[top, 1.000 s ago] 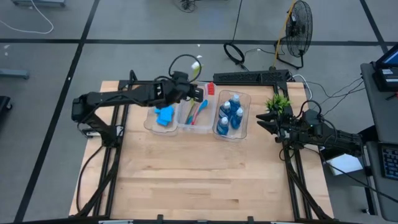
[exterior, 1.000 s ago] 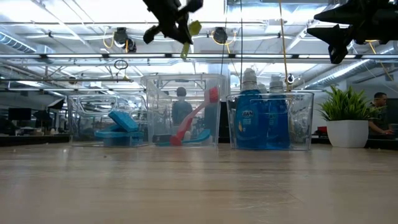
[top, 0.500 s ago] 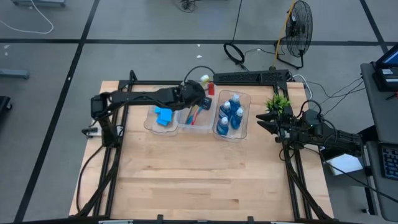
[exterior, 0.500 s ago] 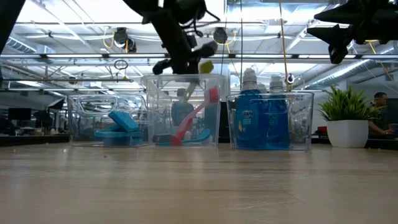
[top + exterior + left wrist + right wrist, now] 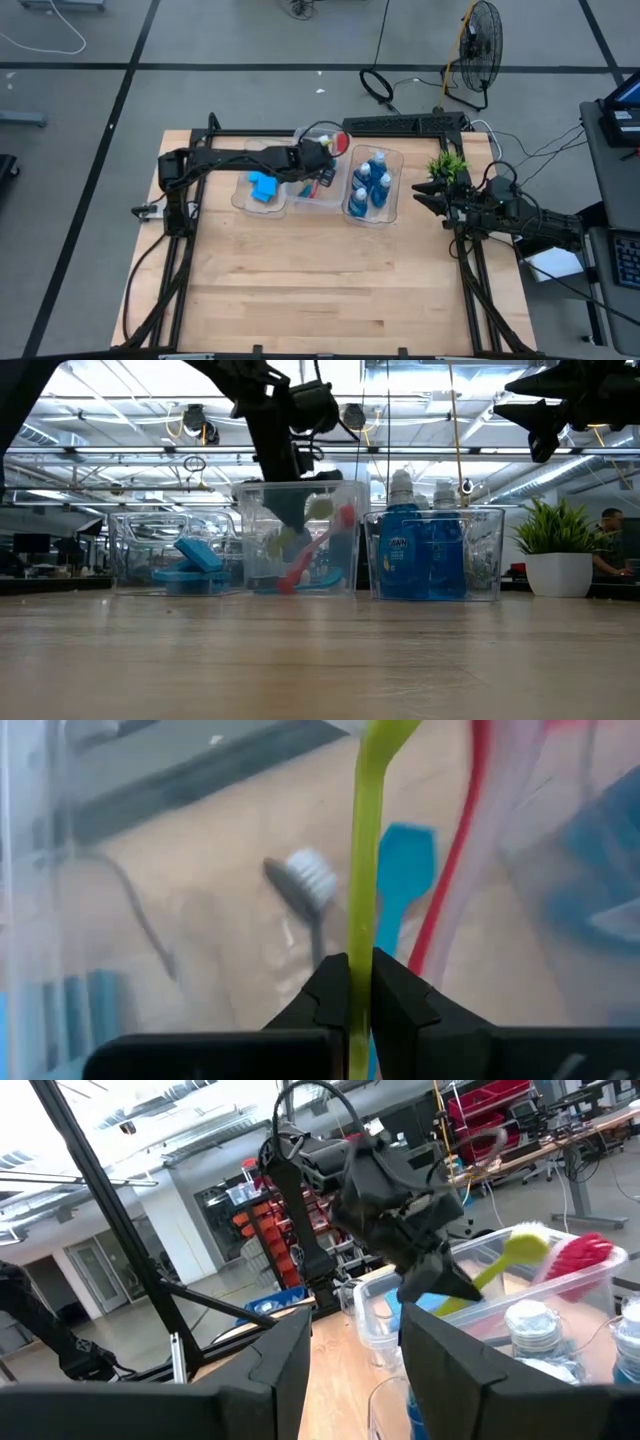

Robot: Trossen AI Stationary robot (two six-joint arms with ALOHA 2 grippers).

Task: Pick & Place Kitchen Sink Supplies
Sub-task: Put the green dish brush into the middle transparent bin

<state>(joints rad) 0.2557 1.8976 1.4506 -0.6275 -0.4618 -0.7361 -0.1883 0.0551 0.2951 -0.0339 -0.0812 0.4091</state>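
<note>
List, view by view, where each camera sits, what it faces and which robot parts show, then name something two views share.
High view: overhead, straight down on the table; both arms show.
Low view: table-top height, level across to the bins and room; left gripper dips into the middle bin.
Left wrist view: on the left arm, looking past fingers shut on the yellow-green brush.
Right wrist view: on the waiting right arm at the table's right edge, facing the left arm.
Shared: the brush, in left wrist and right wrist views.
</note>
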